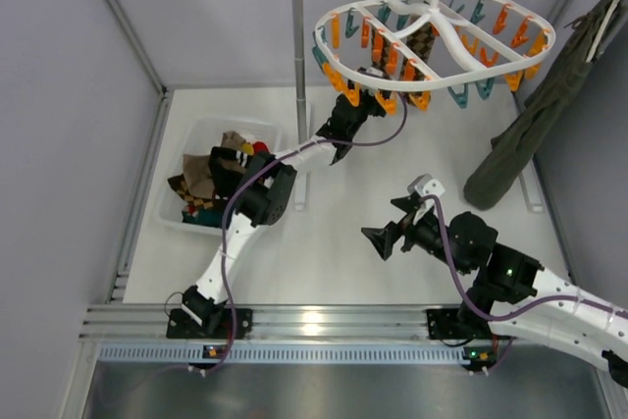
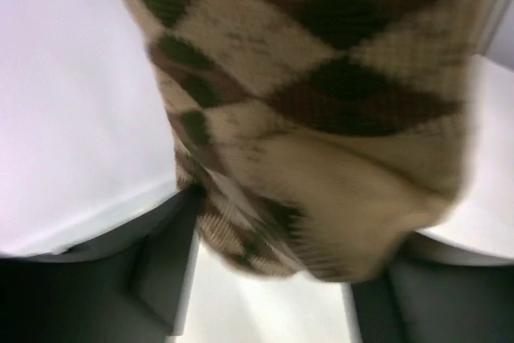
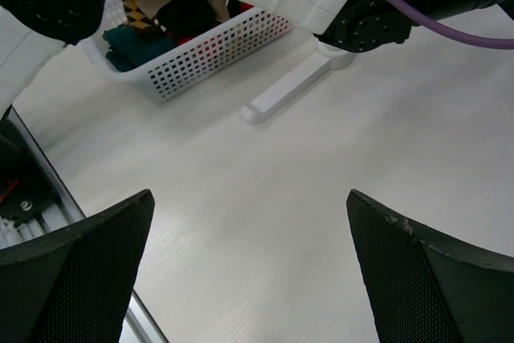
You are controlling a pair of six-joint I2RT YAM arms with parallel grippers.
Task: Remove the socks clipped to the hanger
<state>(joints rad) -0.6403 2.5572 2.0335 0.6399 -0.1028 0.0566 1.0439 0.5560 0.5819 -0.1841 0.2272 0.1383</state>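
Observation:
The white oval hanger (image 1: 530, 58) with orange and teal clips hangs by its hook from the rail. Two brown-tan argyle socks are still clipped under it. In the left wrist view one of them fills the frame, blurred, and its lower end hangs between my dark fingers (image 2: 165, 267). My left gripper (image 1: 367, 95) is raised to the hanger's near-left rim, with its jaws apart around the sock's end. My right gripper (image 1: 386, 235) hovers high over the table, open and empty, as the right wrist view (image 3: 249, 271) also shows.
A white basket (image 1: 263, 130) at the back left holds several removed socks; it also shows in the right wrist view (image 3: 209, 58). The grey pole (image 1: 297, 76) and its foot (image 3: 285, 90) stand beside it. A long olive-green garment (image 1: 535, 120) hangs at the right.

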